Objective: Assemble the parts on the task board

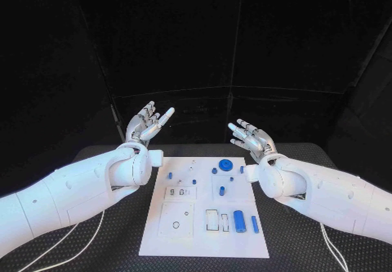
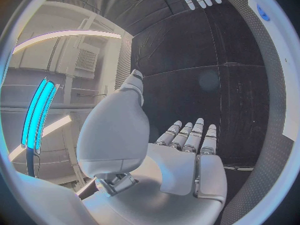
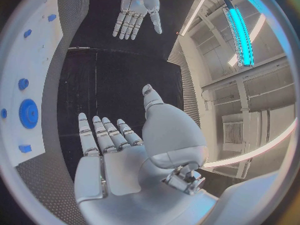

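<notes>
Left hand [image 1: 148, 126], right hand [image 1: 251, 137] raised (empty, fingers apart)

Black table [image 1: 98, 238] w/ white task board [image 1: 204, 249] in the middle, long side running away from the robot. Left hand [image 1: 149, 124] raised beyond the board's far-left corner, fingers spread, holding nothing. Right hand [image 1: 251, 136] likewise beyond the far-right corner, fingers apart, empty. On the board: blue gear [image 1: 225, 165] near far edge, blue cylinder [image 1: 239, 221] on the near-right part, thin blue pin [image 1: 255, 224] just beside it.

Matt white task board [image 1: 204, 238], glossy blue plastic parts [image 1: 239, 221], textured black table [image 1: 98, 156].
</notes>
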### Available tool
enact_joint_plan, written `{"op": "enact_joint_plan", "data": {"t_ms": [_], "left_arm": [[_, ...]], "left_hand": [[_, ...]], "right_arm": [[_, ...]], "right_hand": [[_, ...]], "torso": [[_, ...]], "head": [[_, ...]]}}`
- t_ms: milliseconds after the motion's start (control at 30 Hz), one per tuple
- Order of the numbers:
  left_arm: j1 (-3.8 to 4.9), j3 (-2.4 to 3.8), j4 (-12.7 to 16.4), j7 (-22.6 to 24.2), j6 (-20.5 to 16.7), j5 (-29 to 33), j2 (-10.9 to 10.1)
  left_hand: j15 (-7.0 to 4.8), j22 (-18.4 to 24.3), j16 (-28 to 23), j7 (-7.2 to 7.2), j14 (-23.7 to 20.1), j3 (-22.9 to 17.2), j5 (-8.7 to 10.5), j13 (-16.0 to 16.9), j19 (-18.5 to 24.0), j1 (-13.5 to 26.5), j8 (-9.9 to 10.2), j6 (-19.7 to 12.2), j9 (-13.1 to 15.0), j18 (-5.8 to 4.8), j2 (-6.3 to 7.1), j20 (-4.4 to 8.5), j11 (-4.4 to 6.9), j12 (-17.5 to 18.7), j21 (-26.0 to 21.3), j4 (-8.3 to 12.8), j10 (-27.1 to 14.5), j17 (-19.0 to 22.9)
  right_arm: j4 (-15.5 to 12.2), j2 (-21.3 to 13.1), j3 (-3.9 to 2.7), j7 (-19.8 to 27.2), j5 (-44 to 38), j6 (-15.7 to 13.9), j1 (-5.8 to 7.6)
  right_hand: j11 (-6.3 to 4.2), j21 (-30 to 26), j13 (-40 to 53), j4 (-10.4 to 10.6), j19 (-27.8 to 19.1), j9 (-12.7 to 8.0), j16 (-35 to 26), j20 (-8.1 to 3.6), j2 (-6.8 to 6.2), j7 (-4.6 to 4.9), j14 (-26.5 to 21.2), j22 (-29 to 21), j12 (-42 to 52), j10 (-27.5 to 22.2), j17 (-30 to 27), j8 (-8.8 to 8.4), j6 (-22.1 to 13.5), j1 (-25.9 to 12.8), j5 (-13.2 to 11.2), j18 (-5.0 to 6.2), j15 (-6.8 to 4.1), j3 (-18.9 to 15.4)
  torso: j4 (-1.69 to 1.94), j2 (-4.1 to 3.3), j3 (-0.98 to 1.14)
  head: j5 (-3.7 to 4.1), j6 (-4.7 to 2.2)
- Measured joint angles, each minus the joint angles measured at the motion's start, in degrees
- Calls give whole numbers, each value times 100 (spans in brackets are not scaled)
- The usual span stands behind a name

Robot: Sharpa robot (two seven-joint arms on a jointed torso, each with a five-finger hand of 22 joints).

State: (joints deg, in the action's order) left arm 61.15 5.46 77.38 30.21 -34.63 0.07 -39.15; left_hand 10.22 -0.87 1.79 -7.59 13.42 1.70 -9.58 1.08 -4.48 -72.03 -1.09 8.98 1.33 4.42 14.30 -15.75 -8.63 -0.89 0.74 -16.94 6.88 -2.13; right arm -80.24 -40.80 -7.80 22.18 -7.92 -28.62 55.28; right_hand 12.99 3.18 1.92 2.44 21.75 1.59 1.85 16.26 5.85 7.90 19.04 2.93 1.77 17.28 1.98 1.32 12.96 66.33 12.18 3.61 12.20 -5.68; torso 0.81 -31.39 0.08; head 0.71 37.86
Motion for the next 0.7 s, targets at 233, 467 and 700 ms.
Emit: {"op": "enact_joint_plan", "data": {"t_ms": [233,467,700], "left_arm": [[0,0,-6,33,146,-19,0],[-11,-2,25,85,359,-19,-278],[-27,-6,256,127,653,-23,-469]], "left_hand": [[45,-17,38,-10,164,-31,-17,15,-25,-147,-7,79,10,131,-27,-32,-103,-4,11,-47,103,-35],[174,-184,385,-53,1449,-481,119,108,-761,-232,-189,835,104,403,-612,-109,-366,-191,306,-12,929,-252],[1,-700,1010,-213,3776,-639,183,328,-3698,-375,-586,2700,271,547,-1154,-54,-394,-850,1499,92,3910,-529]], "right_arm": [[164,64,-112,-271,-359,623,-75],[546,-27,-120,-441,-2186,643,76],[567,-4,-119,-666,-3768,664,239]], "right_hand": [[61,373,115,-456,1005,124,365,18,78,68,1583,182,281,1400,130,248,1092,778,-8,309,7,170],[-136,906,145,-1021,2025,217,704,-92,88,269,3235,392,526,3021,199,500,2828,1281,-66,533,-272,456],[-342,1471,152,-1459,2747,217,857,-349,81,465,4483,636,526,4028,265,499,3780,1285,-67,626,-582,700]], "torso": [[2,-2,0],[-14,-68,-6],[-21,-186,3]], "head": [[0,0],[32,55],[58,49]]}}
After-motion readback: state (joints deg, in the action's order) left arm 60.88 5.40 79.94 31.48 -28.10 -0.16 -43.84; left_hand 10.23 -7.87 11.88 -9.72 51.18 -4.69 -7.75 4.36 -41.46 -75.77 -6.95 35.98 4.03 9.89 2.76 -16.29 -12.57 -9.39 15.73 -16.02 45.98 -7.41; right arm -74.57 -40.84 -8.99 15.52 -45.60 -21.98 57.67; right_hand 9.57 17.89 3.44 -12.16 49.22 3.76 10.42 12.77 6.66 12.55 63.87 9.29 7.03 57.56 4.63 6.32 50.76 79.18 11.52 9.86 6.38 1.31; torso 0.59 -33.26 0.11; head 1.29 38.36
